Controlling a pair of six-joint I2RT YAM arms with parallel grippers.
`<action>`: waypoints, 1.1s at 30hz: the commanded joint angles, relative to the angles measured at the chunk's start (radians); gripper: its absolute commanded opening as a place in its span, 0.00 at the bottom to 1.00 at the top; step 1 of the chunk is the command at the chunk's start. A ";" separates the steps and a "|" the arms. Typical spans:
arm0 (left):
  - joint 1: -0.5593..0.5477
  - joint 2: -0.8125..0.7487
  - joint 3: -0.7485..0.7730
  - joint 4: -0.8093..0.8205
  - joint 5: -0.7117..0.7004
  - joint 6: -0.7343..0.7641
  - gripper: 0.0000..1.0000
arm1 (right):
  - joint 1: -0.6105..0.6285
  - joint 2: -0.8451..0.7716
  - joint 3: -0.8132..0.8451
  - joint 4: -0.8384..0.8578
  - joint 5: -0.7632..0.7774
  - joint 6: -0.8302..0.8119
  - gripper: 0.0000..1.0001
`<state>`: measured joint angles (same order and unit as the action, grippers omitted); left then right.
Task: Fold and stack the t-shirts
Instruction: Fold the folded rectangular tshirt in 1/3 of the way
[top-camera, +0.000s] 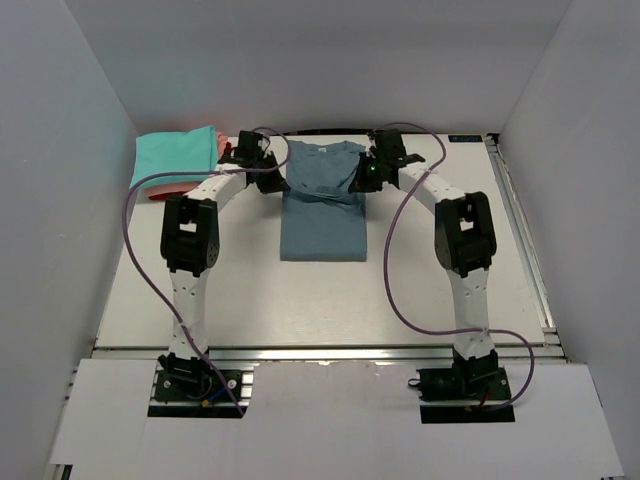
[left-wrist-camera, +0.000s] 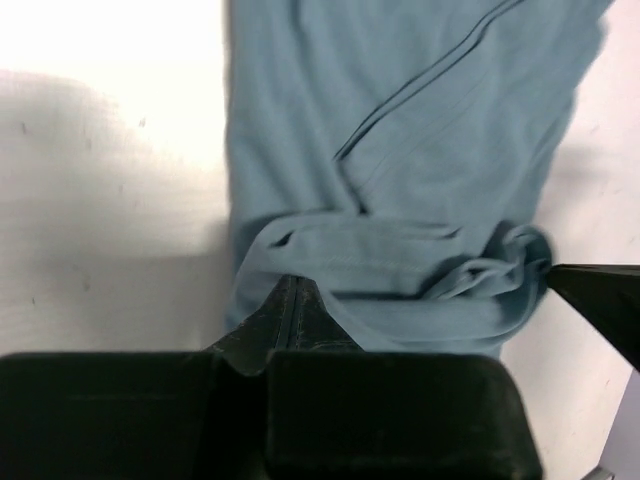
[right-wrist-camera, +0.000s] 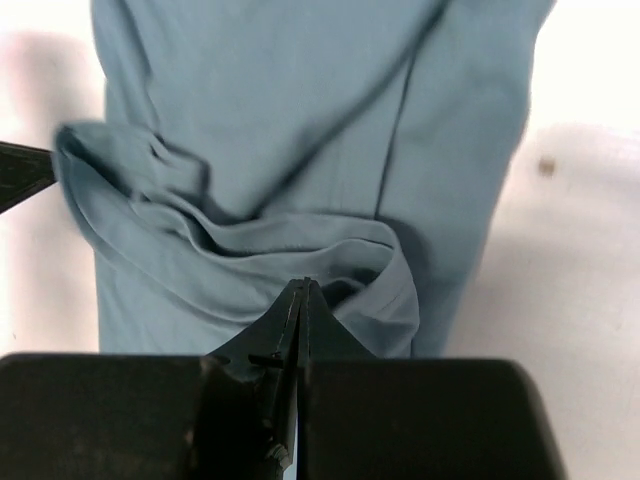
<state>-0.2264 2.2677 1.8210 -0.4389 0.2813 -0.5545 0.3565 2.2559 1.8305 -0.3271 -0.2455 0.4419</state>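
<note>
The slate-blue t-shirt (top-camera: 322, 215) lies at the back middle of the table, folded into a narrow strip. My left gripper (top-camera: 272, 172) is shut on its far left edge, and in the left wrist view (left-wrist-camera: 292, 285) a fold of the cloth (left-wrist-camera: 400, 270) bunches at its tips. My right gripper (top-camera: 362, 178) is shut on the far right edge, with a raised fold (right-wrist-camera: 300, 255) at its tips (right-wrist-camera: 303, 288) in the right wrist view. A folded teal t-shirt (top-camera: 175, 152) lies on a salmon-pink one (top-camera: 165, 188) at the back left. No red t-shirt shows.
White walls close in the table (top-camera: 300, 300) on the left, back and right. The folded stack sits close beside the left arm's elbow (top-camera: 190, 230). Purple cables (top-camera: 395, 290) loop over the table from both arms. The right gripper's tip shows in the left wrist view (left-wrist-camera: 600, 295).
</note>
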 joint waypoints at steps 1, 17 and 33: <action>-0.005 -0.004 0.055 0.069 -0.024 -0.028 0.00 | 0.002 0.024 0.059 0.057 0.040 0.006 0.00; 0.016 -0.013 0.114 -0.023 -0.100 0.067 0.10 | -0.062 -0.034 0.015 0.092 0.135 -0.097 0.38; 0.019 -0.418 -0.376 -0.069 -0.175 0.146 0.11 | -0.123 0.013 -0.103 0.235 -0.280 -0.186 0.47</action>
<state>-0.2108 1.9236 1.4769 -0.5037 0.1368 -0.4332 0.2237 2.2467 1.7382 -0.1608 -0.4168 0.2836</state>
